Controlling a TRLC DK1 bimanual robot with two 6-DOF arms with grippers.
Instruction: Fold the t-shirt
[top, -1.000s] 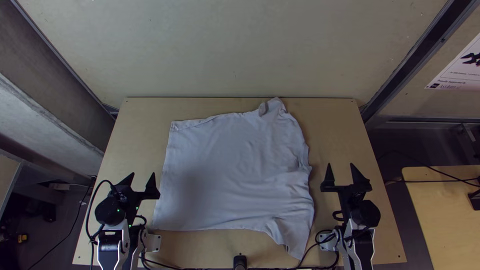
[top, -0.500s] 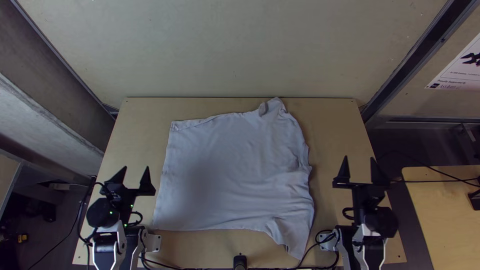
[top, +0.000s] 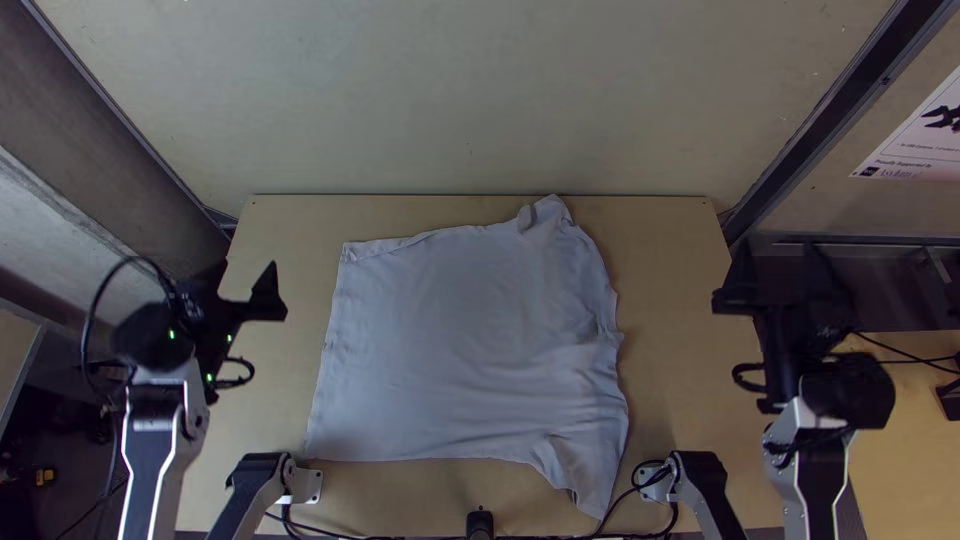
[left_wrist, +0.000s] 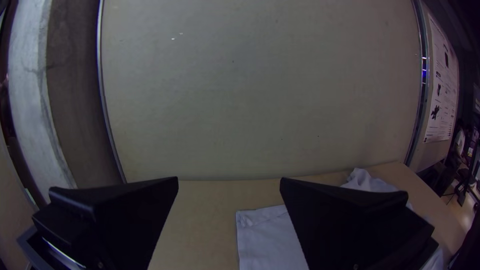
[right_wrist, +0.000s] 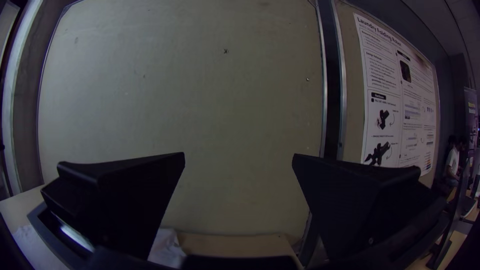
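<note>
See shirt (top: 460, 340) lying spread on table (top: 675, 260) between left gripper (top: 247, 268) and right gripper (top: 779, 246), apart from both. Find both gaping wide, gripping nothing. Note wall (top: 470, 100) beyond, poster (top: 922, 140) off right.

A whitish, squarish cloth t-shirt (top: 460, 350) lies on the light rectangular wooden counter (top: 670, 290), a flat beige panel (top: 470, 100) behind the far edge.

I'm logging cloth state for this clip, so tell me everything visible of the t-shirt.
The t-shirt is pale, plain, soft-looking cloth, spread mostly flat on the light wooden table. Its left edge runs fairly straight. The right side is wrinkled, with rumpled parts, possibly sleeves, jutting out at the far-right and near-right corners. Neither the left pincer nor the right pincer touches it.
</note>
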